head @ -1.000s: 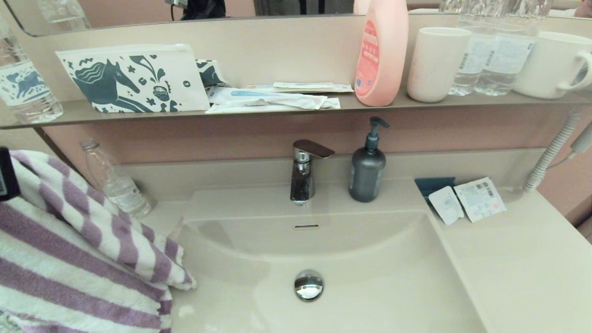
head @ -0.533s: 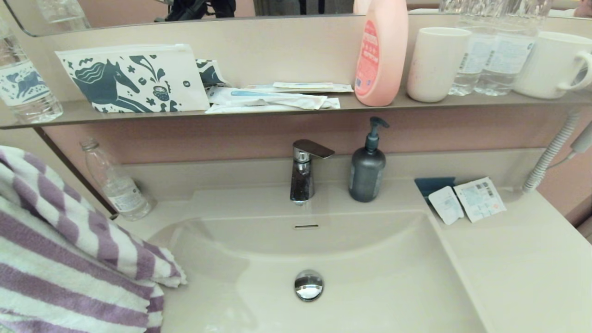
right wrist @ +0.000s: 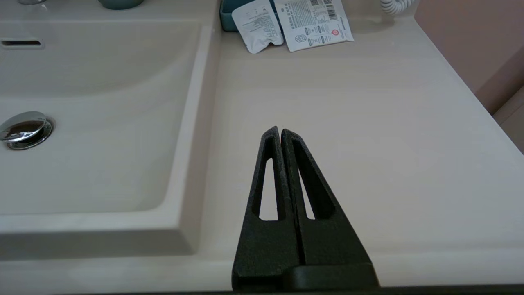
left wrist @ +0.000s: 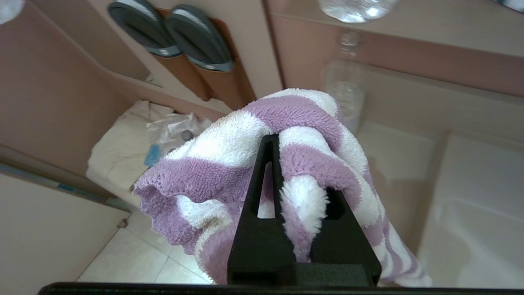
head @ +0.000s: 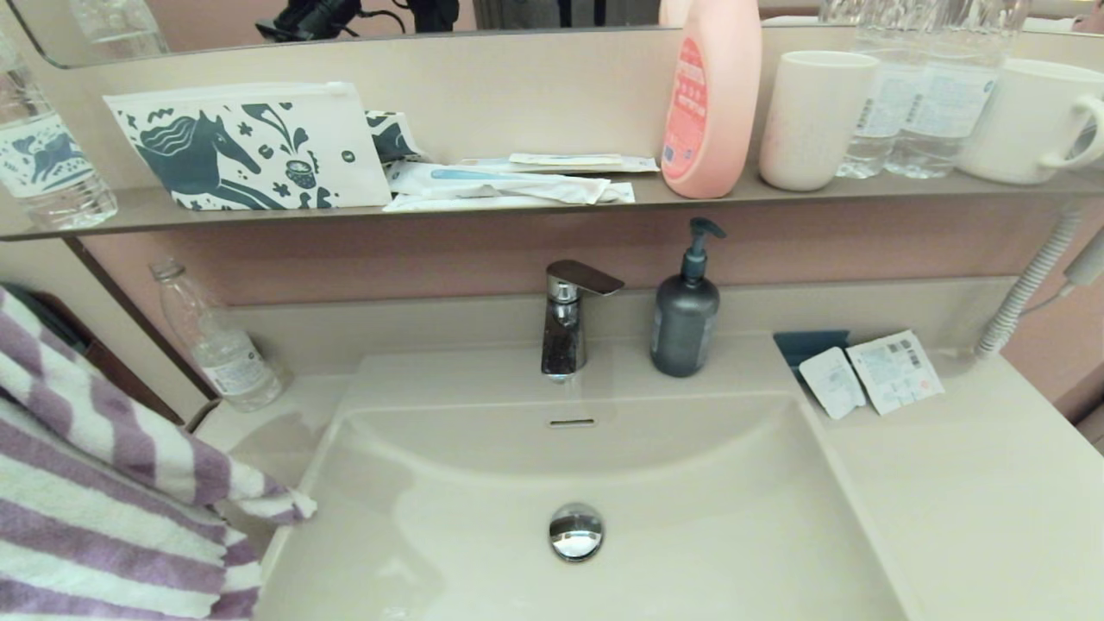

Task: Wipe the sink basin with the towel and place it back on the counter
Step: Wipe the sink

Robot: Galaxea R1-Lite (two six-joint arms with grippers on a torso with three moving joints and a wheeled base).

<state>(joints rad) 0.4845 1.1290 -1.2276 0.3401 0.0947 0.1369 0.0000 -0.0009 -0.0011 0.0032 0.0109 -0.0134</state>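
The lilac and white striped towel (head: 103,509) hangs bunched at the far left of the head view, off the sink's left edge. In the left wrist view my left gripper (left wrist: 282,141) is shut on the towel (left wrist: 303,164), a fold pinched between its black fingers (left wrist: 266,192). The beige sink basin (head: 604,483) with its chrome drain plug (head: 575,531) lies uncovered in the middle. My right gripper (right wrist: 281,131) is shut on nothing and hovers over the counter (right wrist: 368,143) right of the basin; it is out of the head view.
Behind the basin stand a chrome faucet (head: 565,319) and a grey pump bottle (head: 686,310). A clear bottle (head: 216,336) stands at the back left. Sachets (head: 871,375) lie at the back right. The wall shelf (head: 552,200) holds a horse pouch, pink bottle and cups.
The towel has moved left and slightly up, away from the basin, uncovering the basin's left rim and the left counter strip. The right arm has not moved.
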